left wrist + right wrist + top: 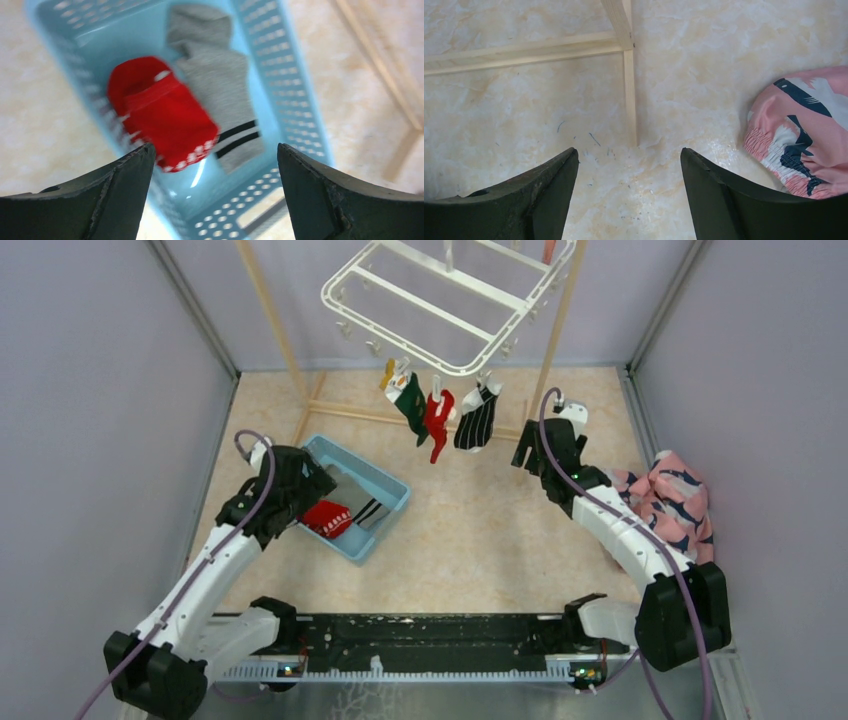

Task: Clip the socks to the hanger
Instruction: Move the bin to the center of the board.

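Socks sit in two places. Three are already pinned to clips on the near rim of the hanger (462, 370), which hangs above the middle of the far edge of the tabletop (480, 530). They are a dark green-and-white sock (410, 400), a clipped red sock (438, 422) and a black-and-white striped sock (477, 420), dangling side by side. Two more lie in a blue basket (370, 465) toward the left edge. One is a loose red sock (160, 112) with white trim. The other is a grey sock (215, 75) with black stripes, and the red one overlaps its edge.

The left arm (215, 565) hangs over the basket with its jaws released and spread wide. They hold nothing, and the loose red sock lies below and between them. The right arm (620, 525) reaches toward the far right, just short of the hanger's right end. Its jaws are likewise released and empty above bare tabletop, beside the foot of the wooden rack (629, 90). The pink cloth (809, 135) lies near the right edge.

The step in hand looks like fetching the next sock, with the hanging itself more than half done. The next move probably calls for the left jaws to drop into the basket and pinch the loose red sock alone. A grip near one end would leave a free edge to feed into an empty clip. The grey sock underneath could get caught up in the grip.
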`<action>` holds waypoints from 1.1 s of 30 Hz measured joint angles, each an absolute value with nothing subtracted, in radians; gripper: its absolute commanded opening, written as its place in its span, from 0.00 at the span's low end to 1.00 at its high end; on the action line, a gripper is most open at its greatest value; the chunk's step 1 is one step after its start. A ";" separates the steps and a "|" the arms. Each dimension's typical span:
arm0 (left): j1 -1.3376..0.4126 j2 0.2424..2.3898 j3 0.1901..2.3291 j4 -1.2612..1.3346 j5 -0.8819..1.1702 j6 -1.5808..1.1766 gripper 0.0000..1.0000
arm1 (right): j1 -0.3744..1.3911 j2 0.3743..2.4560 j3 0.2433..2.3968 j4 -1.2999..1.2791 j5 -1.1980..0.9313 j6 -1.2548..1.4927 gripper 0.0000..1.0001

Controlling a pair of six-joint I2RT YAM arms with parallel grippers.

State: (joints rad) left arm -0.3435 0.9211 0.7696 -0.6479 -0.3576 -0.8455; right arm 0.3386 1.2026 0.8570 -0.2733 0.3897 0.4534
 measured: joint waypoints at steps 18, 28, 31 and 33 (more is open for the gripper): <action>-0.359 1.107 0.603 -0.440 -0.127 -0.899 0.98 | 0.339 1.191 0.809 -0.282 0.391 0.467 0.70; -0.306 0.995 0.706 -0.510 -0.178 -0.841 0.98 | 0.339 1.202 0.861 -0.265 0.391 0.471 0.67; -0.307 1.057 0.768 -0.477 -0.131 -0.815 0.98 | 0.339 1.212 0.892 -0.248 0.390 0.474 0.64; -0.314 1.098 0.795 -0.430 -0.097 -0.797 0.98 | 0.339 1.205 0.891 -0.233 0.386 0.476 0.62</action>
